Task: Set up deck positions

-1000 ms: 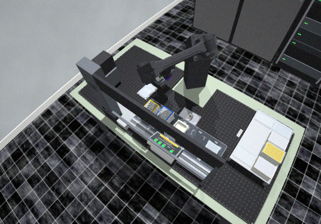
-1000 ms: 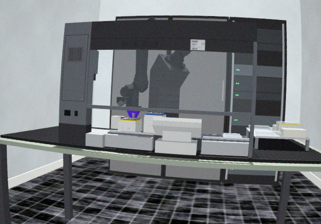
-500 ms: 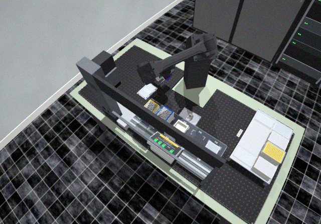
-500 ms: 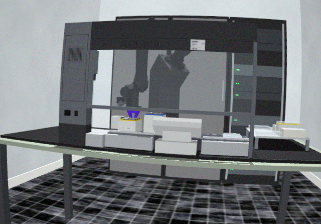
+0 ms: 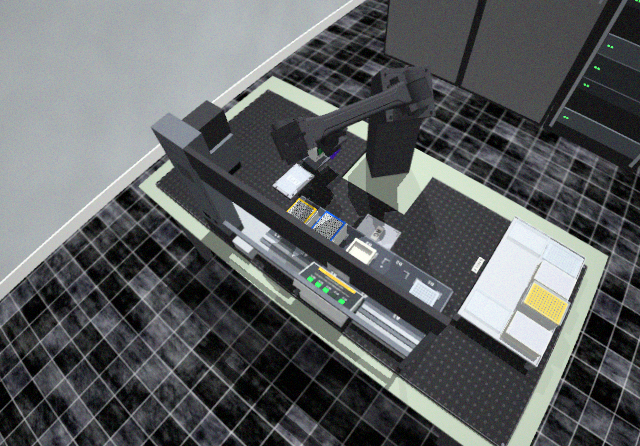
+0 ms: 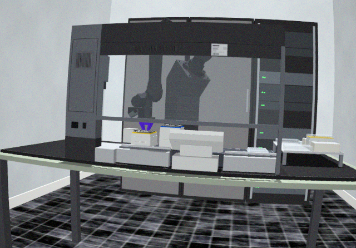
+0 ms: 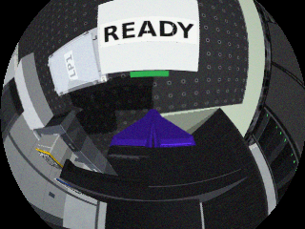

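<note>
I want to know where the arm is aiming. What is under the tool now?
Below the closed, empty tool lies the dark perforated table, with the white READY button just ahead. The surface directly beneath the purple fingers is hidden.

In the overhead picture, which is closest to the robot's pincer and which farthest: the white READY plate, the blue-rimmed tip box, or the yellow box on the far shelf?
From the gripper, shut on nothing, in the top view:
1. READY plate, just beside and below it.
2. Blue-rimmed tip rack, farther along the deck row.
3. Yellow tip rack, far off on the shelf at the table's other end.
</note>
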`<state>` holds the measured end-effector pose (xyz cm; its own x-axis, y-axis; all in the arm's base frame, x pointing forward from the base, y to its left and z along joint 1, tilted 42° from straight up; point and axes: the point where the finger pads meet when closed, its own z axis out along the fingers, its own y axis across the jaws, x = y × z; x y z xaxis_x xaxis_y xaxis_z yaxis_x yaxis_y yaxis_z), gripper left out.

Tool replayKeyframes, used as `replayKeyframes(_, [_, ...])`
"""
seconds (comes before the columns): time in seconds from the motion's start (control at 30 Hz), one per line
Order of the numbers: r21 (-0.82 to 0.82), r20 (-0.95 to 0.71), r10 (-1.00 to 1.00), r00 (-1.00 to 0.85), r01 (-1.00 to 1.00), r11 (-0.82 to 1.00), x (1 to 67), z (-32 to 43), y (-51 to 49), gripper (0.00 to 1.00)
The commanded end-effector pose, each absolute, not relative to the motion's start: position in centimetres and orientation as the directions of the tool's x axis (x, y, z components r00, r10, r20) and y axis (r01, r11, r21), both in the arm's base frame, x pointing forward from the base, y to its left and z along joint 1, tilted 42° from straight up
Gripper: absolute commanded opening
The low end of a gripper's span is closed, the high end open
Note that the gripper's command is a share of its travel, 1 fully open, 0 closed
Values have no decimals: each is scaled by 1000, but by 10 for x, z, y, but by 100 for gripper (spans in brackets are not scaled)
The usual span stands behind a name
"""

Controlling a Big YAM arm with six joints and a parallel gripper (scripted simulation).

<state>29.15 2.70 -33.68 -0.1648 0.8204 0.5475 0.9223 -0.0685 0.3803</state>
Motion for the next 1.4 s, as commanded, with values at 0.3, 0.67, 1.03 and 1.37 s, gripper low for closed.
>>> replayKeyframes(0.3, [380, 547, 821, -162, 922, -71, 292, -350, 8, 0])
replayKeyframes(0.67, [380, 547, 822, -161, 922, -72, 294, -357, -3, 0])
replayKeyframes(1.03, [382, 546, 822, -163, 921, -72, 295, -358, -6, 0])
replayKeyframes(1.37, [385, 545, 822, -166, 921, -69, 297, -360, -8, 0])
